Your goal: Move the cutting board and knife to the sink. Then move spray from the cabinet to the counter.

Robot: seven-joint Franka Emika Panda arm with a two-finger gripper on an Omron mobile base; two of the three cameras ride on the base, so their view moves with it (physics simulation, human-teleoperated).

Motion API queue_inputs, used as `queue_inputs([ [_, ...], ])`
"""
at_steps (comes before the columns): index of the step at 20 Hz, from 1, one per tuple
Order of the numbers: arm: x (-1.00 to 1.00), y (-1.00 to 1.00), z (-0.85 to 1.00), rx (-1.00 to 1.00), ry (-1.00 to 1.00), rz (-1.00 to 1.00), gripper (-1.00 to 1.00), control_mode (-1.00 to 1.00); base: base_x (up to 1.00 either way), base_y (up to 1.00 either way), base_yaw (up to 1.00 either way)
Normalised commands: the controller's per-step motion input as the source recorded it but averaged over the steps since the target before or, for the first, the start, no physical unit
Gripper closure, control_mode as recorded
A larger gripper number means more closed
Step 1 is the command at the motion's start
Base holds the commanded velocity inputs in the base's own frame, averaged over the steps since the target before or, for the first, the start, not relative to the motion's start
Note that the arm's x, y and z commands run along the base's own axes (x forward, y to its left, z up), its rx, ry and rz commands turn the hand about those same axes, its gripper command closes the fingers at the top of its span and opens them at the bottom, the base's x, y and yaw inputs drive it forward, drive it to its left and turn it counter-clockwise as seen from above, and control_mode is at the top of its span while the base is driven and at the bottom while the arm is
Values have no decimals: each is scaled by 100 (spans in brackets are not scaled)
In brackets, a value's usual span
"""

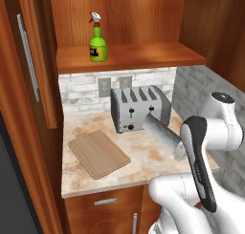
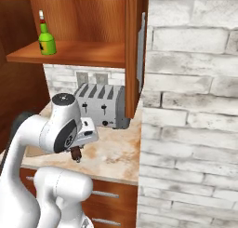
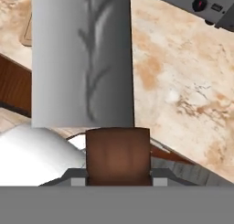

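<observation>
Just in front of the toaster (image 1: 140,108), the end effector (image 3: 118,173) is clamped on the brown handle of the knife (image 1: 162,132), carrying it clear of the surface (image 1: 143,161) with the wide grey blade pointing toward the toaster. The cutting board (image 1: 98,153) lies flat on the surface to the toaster's front left, untouched. Above the toaster, the spray (image 1: 97,39) stands upright on the shelf of the cabinet (image 1: 129,56), whose door is open. By my reading, the step in hand is taking the knife to the sink, with board and spray left to do. Next the arm, and likely the base, must swing away from the toaster toward the sink, keeping the blade clear of the toaster and the brick wall (image 2: 190,106).
</observation>
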Motion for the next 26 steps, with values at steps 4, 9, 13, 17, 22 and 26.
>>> queue_inputs([
  [4,-41,13,88,0,-2,1,100,-100,0,0,0],
  [9,-9,5,20,0,0,0,100,100,-51,5,0],
  [13,0,0,0,0,0,0,100,100,-100,1,0],
  [17,0,0,0,0,0,0,100,100,-100,-7,-2],
  [22,0,0,0,0,0,0,100,100,-94,-6,-38],
  [26,0,0,0,0,0,0,100,100,-21,1,-93],
])
